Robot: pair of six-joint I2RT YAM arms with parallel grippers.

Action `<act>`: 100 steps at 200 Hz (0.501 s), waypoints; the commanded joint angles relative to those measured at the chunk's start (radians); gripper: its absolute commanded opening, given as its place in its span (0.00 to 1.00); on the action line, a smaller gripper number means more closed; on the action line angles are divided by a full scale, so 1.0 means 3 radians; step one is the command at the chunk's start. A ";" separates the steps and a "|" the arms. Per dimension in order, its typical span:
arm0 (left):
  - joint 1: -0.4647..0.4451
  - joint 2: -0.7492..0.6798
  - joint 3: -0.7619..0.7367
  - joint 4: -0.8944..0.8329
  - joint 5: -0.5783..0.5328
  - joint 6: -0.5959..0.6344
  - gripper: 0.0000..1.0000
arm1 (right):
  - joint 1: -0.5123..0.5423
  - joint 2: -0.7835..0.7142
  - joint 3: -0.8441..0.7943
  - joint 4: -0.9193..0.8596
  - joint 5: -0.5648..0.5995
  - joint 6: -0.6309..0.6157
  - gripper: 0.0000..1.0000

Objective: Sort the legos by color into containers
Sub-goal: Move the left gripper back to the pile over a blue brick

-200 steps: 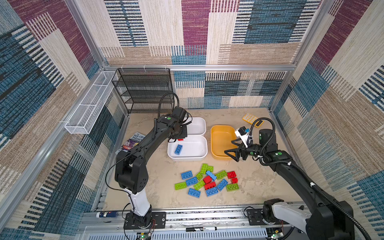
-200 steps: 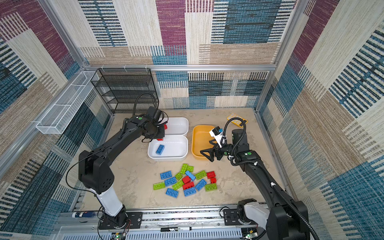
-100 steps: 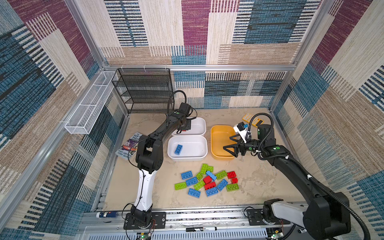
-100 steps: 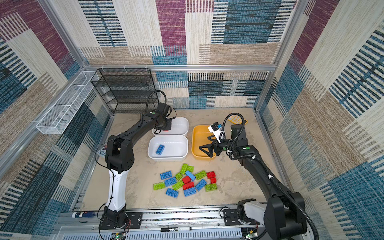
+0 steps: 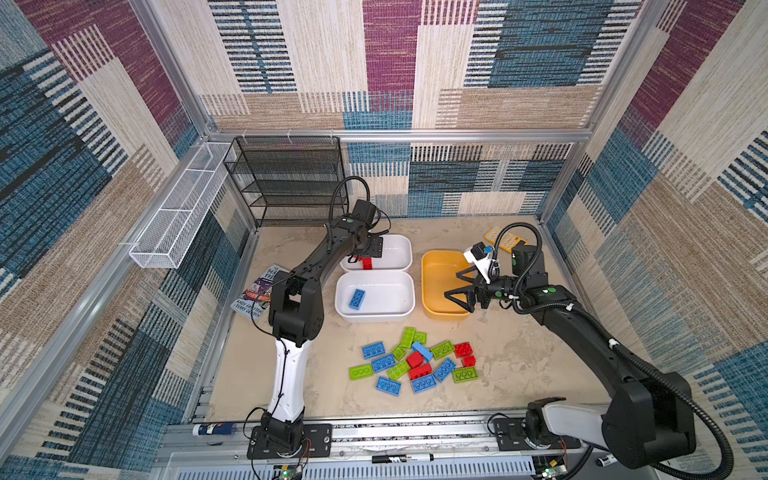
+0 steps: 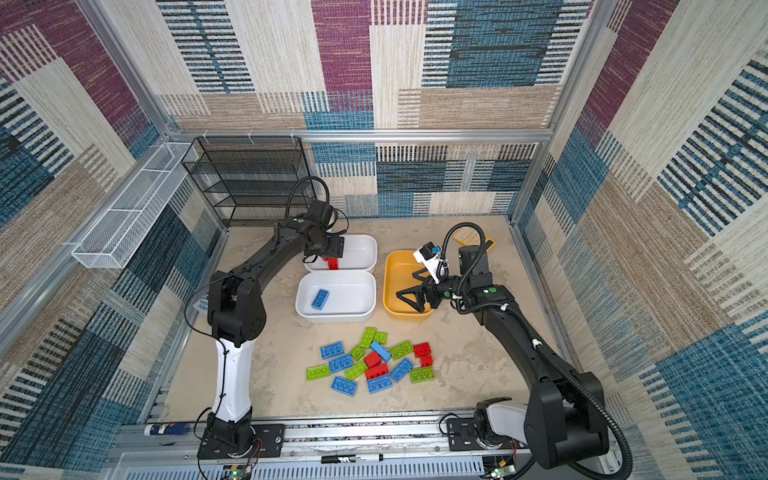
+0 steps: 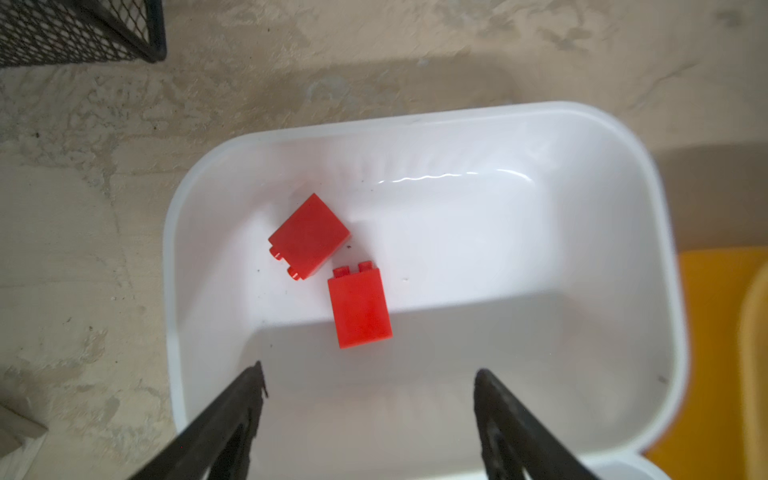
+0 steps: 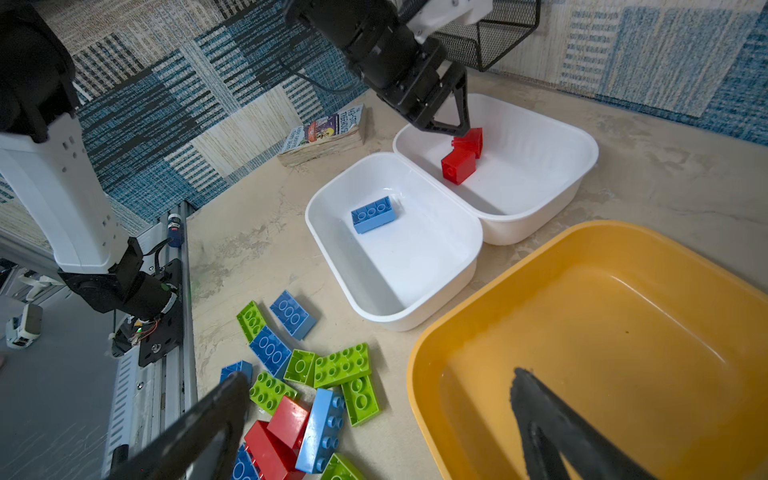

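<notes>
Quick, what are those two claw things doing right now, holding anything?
Left gripper: jaws open, holding nothing.
Right gripper: jaws open, holding nothing.

**Sorting scene, seen from above.** The near white tub holds one blue brick. Just behind it a second white tub holds two red bricks. The left gripper is directly above those bricks, and its jaws are open. Right of the near tub stands a yellow tub, with the right gripper over it, jaws spread wide and empty. In front of the near tub lies a pile of red, blue and green bricks. To its left lies a book, and well behind it to the left stands a black rack.
</notes>
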 commanded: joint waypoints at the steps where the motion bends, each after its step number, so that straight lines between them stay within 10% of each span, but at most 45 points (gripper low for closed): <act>1: 0.0003 -0.0308 -0.0200 -0.0228 0.0250 0.0113 0.84 | 0.0013 -0.0020 -0.0019 0.0021 -0.0074 -0.0032 0.99; 100: -0.0098 -0.2436 -0.2547 -0.0172 0.1387 0.1692 0.83 | 0.0065 -0.0142 -0.0196 -0.0047 -0.0135 -0.0044 0.99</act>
